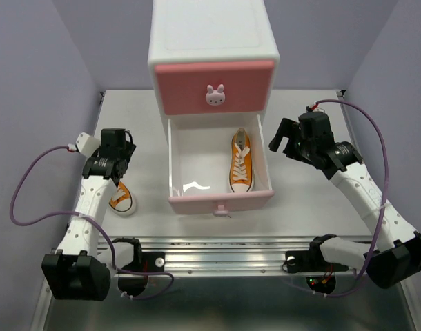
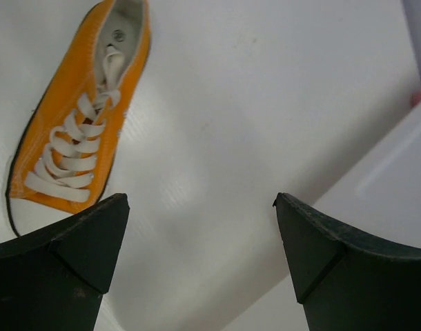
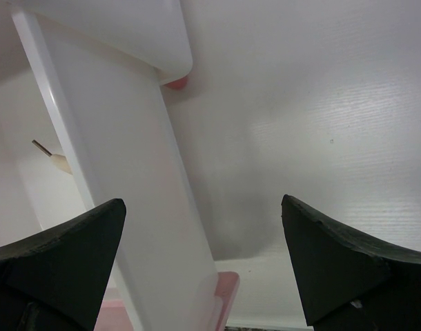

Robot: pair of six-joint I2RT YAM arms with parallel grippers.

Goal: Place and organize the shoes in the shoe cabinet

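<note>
Orange canvas is what I'm working with. One orange sneaker (image 1: 241, 162) lies inside the pulled-out lower drawer (image 1: 170, 158) of the shoe cabinet (image 1: 210, 41), along its right wall with the toe toward me. Its mate, the second orange sneaker (image 2: 76, 131), sits on the table (image 1: 314, 207) to the left of the drawer, well apart from it. The upper drawer (image 1: 245, 86) is shut. I can't see the black pair in any view.

I judge the step in hand to be picking up that second sneaker. My left gripper (image 2: 200, 201) hangs above the table with its fingers spread wide and nothing between them. In the left wrist view the shoe lies off to the left of the gap, not centred. My right gripper (image 3: 202, 201) is also spread and empty, hovering just beside the drawer's right wall.

For the next move I'd shift the left arm until the shoe is between the fingers. Then I'd come down across its narrow width and pinch the canvas sides — not the laces. After that comes a lift over the drawer wall into the bare left half, toe matching its partner.
</note>
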